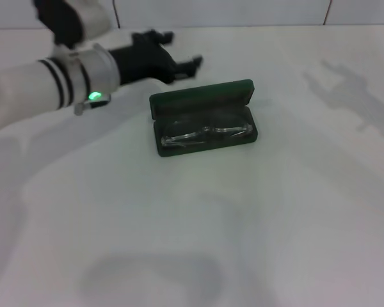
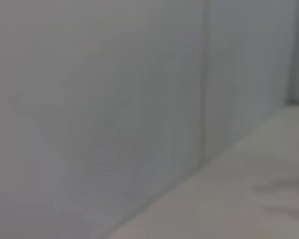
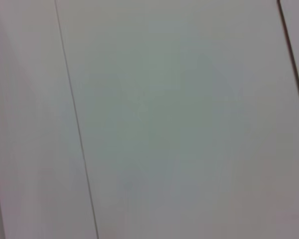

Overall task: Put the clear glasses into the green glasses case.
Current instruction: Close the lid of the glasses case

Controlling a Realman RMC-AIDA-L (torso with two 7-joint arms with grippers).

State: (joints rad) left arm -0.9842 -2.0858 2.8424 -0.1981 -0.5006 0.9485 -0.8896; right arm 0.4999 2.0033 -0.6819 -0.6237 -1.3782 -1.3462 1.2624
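Now clear glasses inside open green glasses case; left gripper empty (fingers spread).

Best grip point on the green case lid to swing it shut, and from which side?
Probably the free long edge of the raised lid on the green glasses case, taken from behind and above. The lid stands nearly upright along the far side, with the clear glasses lying in the tray. The left gripper hovers just behind, left of the case, fingers apart. The right arm is out of view.

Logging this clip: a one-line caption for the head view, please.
Clear glasses lie in the open green glasses case; left gripper, fingers open, hovers behind it.
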